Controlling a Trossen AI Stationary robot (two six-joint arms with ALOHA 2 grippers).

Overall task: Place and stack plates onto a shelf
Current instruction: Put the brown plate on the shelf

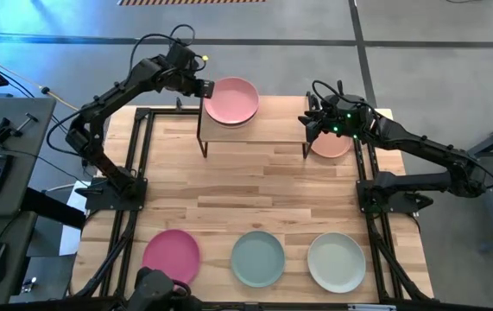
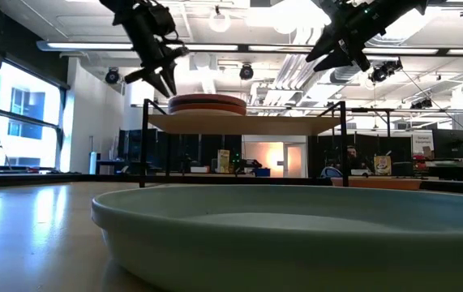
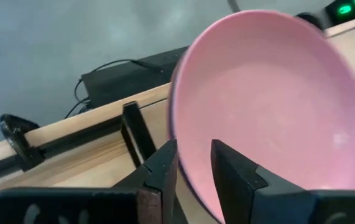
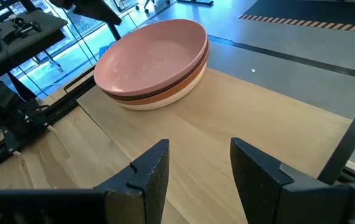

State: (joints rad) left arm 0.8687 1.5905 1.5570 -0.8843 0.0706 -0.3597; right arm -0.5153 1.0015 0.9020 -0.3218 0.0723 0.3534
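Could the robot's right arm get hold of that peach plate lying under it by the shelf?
Probably yes. The right gripper hangs open above the shelf's right end, and the peach plate lies just beside it on the table; only the arm itself covers part of the plate.

Table [image 1: 263,186]: shelf [image 1: 272,130] at top centre, peach plate [image 1: 332,147] beside it; magenta [image 1: 171,256], teal [image 1: 257,257], white [image 1: 336,262] plates along bottom. Shelf: plate stack [image 1: 231,101] at left end.

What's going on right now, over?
Left end effector at the rim of the pink plate topping the stack on the shelf. Right end effector open, empty, over the shelf. Nothing in the way.
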